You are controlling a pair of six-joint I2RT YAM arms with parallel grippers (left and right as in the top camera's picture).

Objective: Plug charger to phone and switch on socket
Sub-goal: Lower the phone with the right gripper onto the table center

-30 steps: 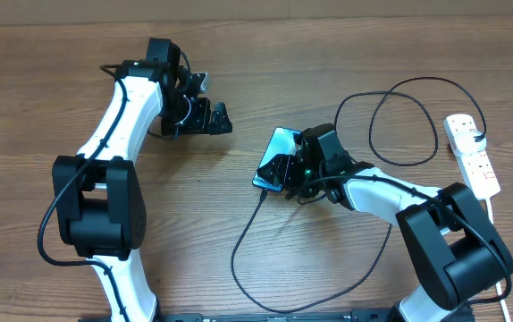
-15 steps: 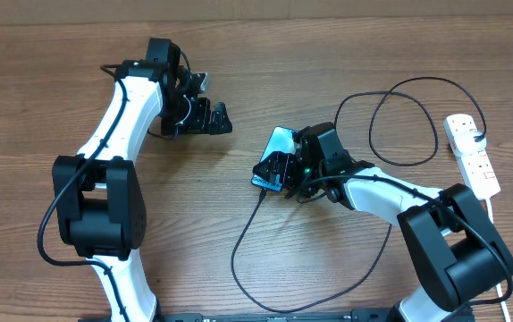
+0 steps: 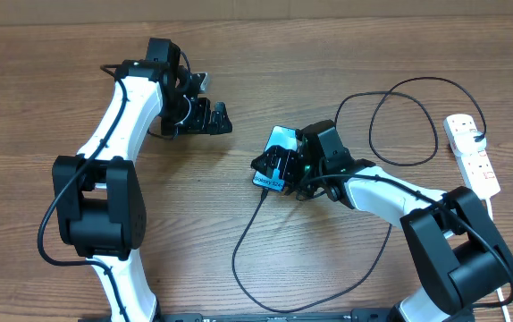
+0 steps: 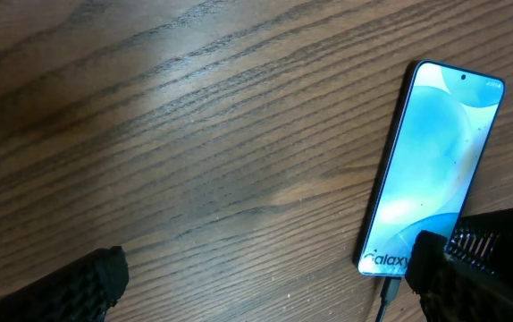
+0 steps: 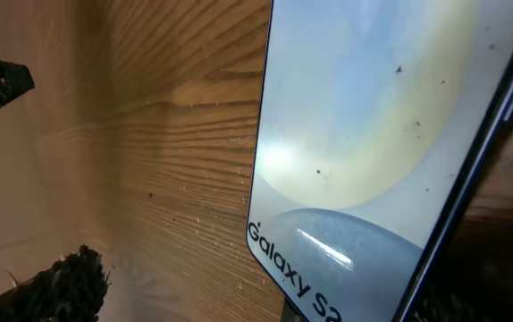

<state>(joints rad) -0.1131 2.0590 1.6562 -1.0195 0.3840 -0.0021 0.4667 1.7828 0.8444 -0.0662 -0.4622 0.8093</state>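
The phone (image 3: 281, 143) lies flat on the wooden table, its light-blue screen lit and "Galaxy" text at its near end (image 5: 373, 134). The charger (image 3: 239, 246), a thin black cable, runs in loops from the phone's lower end toward the socket (image 3: 472, 154). Its connector tip (image 4: 389, 291) sits in the phone's bottom edge. My right gripper (image 3: 273, 172) is open and straddles the phone's lower end without gripping it. My left gripper (image 3: 212, 119) is open and empty, left of the phone (image 4: 435, 170) and apart from it.
The white socket strip lies at the table's right edge with a black plug (image 3: 478, 137) in its far end and a white cord (image 3: 496, 215) running toward the front. Cable loops (image 3: 404, 121) cover the table between phone and socket.
My right gripper's jaws have spread wider round the phone's lower end, uncovering more of the screen. The left arm and the phone have not moved.
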